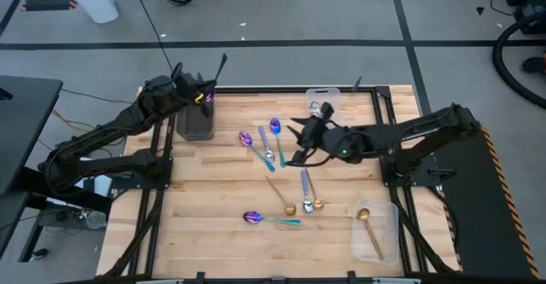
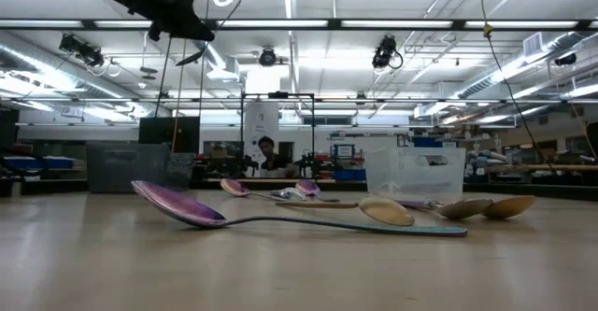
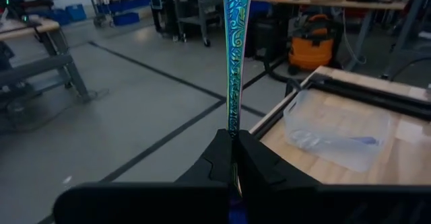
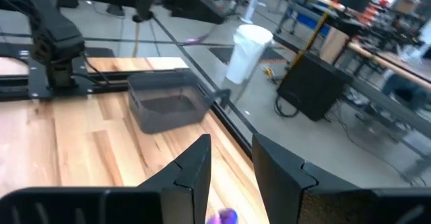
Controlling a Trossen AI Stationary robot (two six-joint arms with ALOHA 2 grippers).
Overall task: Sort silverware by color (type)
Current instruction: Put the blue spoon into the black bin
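1. So, the sorting is only partly done. One gold spoon (image 1: 369,233) lies in the clear bin (image 1: 388,246) at the near right corner of the table (image 1: 205,241), and a silver spoon (image 1: 316,108) lies in the clear bin (image 1: 333,91) at the far edge.
2. The left gripper (image 1: 205,94) is closed on a teal-handled spoon (image 3: 235,56) and holds it above the dark bin (image 1: 194,122) at the far left; the handle stands up from the fingers (image 3: 259,167).
3. The right gripper (image 1: 300,139) hangs over the middle of the table with its fingers (image 4: 192,167) apart and nothing between them.
4. Still loose on the wood are about eight spoons: purple-bowled ones (image 1: 247,138), lavender-handled ones (image 1: 304,188) and gold ones (image 1: 281,197), so I judge most of the work remains.
5. The held spoon's bowl shows only as a bit of purple below the fingers. What the dark bin contains I cannot make out.
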